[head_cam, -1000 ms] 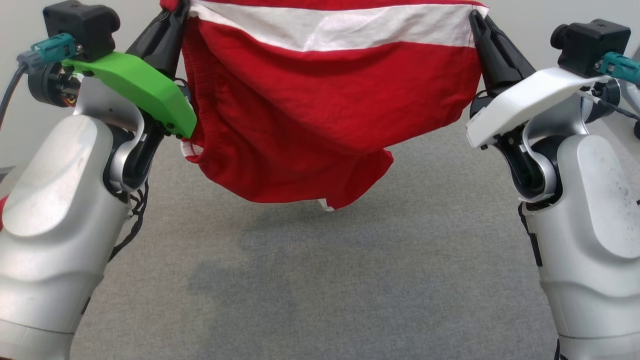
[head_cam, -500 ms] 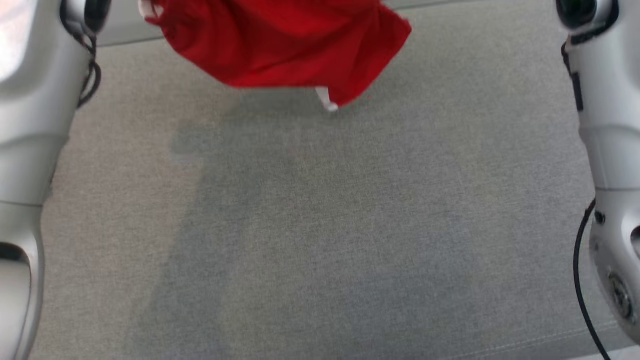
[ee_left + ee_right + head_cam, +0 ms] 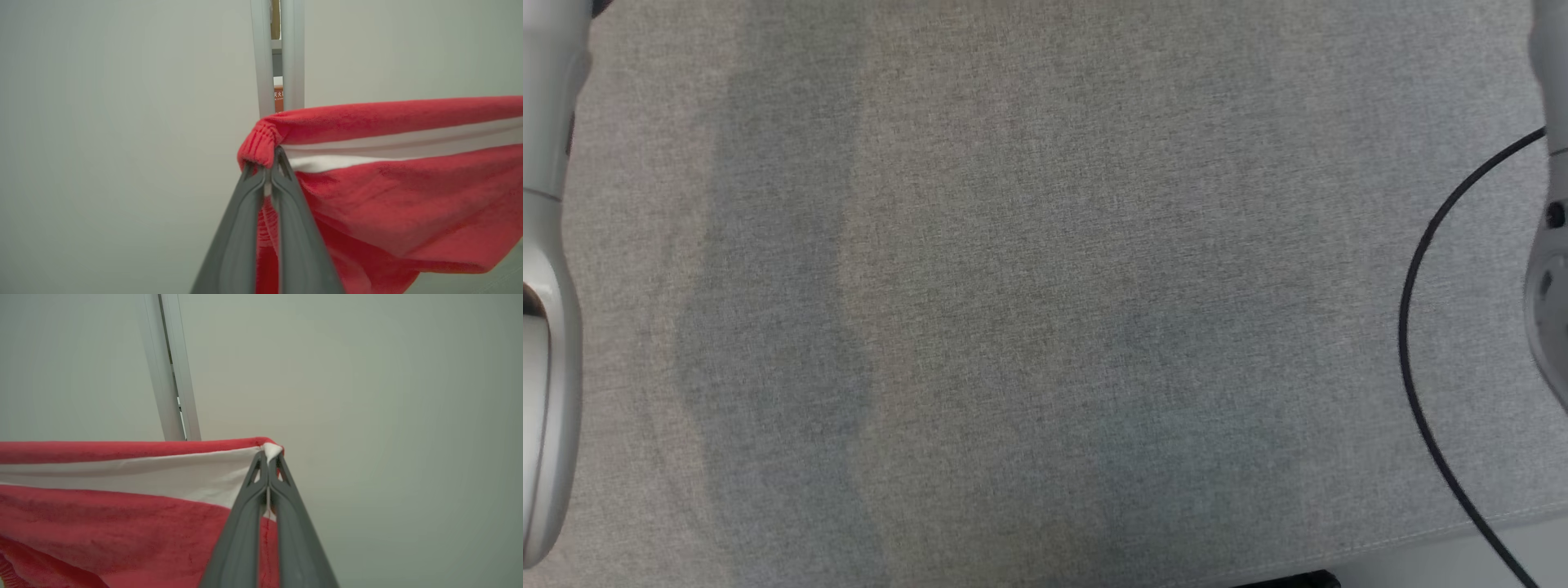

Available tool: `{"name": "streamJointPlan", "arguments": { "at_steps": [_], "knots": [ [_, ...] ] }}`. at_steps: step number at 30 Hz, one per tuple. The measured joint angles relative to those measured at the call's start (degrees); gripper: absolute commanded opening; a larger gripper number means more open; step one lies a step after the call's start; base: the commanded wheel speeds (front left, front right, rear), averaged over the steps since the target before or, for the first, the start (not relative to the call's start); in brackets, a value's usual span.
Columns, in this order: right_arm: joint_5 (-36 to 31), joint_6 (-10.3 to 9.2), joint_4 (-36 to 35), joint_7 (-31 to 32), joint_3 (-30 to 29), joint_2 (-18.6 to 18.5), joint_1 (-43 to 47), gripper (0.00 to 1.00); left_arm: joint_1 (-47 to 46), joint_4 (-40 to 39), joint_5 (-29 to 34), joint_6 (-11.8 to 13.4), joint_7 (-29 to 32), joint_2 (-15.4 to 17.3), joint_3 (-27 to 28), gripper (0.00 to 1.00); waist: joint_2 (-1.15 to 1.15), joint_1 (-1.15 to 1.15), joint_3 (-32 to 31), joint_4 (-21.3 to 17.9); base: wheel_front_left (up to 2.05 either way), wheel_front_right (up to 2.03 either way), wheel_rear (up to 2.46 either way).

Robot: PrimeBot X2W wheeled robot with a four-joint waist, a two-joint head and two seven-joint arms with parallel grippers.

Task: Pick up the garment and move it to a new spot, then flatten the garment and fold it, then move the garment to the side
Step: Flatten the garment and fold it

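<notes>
The garment (image 3: 400, 192) is red cloth with a white band, held up in the air and stretched between my two grippers. In the left wrist view my left gripper (image 3: 267, 165) is shut on its ribbed red corner. The right wrist view has my right gripper (image 3: 269, 457) shut on the opposite corner of the garment (image 3: 122, 514), where the white band ends. The cloth hangs down and away from both sets of fingers. In the head view, pale parts of my left arm (image 3: 543, 327) and right arm (image 3: 1553, 261) stand at the frame's edges.
A grey fabric-covered table (image 3: 1045, 310) lies below, with its front edge at the lower right. A black cable (image 3: 1413, 327) loops over its right side. Behind the garment is a plain pale wall with a grey metal post (image 3: 278, 57).
The head view has tilted down, so the hanging red cloth and both grippers have slid out of its top. Both grippers stay shut on the garment.
</notes>
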Motion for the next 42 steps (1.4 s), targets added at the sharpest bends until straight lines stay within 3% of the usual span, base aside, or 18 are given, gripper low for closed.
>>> {"name": "streamJointPlan", "arguments": {
  "at_steps": [4, 11, 17, 23, 31, 42],
  "knots": [
    [1.11, 0.0, 0.4, -0.14, 0.78, 1.05, 4.95, 0.0, 2.97, -1.48, 3.21, -1.55, -0.33, -0.13, -1.79, 0.0, 0.0, -0.01, 2.51, 0.43, 0.0, 0.0, 0.0],
    [4.21, -0.01, 1.32, -0.19, 5.65, -0.15, 18.01, 0.0, 18.97, -7.16, 6.41, -3.89, -0.33, -0.05, -1.75, 0.0, 0.0, -0.01, 2.56, 2.45, 0.0, 0.0, 0.0],
    [8.46, -0.01, 0.98, -0.2, 15.39, -2.52, 28.5, 0.0, 33.67, -12.37, 9.11, -5.47, -0.42, 1.36, -1.34, 0.0, 0.0, -0.03, -1.25, 3.4, 0.0, 0.0, 0.0],
    [15.82, -0.01, 0.36, 0.83, 28.09, -6.09, 36.12, 0.0, 45.86, -15.12, 12.1, -6.8, -0.42, 2.52, -4.12, 0.0, 0.0, -0.03, -7.07, 3.86, 0.0, 0.0, 0.0],
    [27.35, -0.01, -5.25, 6.61, 42.98, -12.79, 43.41, 0.0, 58.39, -18.4, 14.26, -7.05, -0.42, 4.46, -6.61, 0.0, 0.0, -0.03, -15.57, 4.03, 0.0, 0.0, 0.0],
    [40.9, -0.01, -13.36, 13.62, 55.72, -22.58, 48.68, 0.0, 70.49, -23.92, 14.44, -7.2, -0.42, 5.78, -4.63, 0.0, 0.0, -0.03, -26.0, 3.67, 0.0, 0.0, 0.0]
  ]
}}
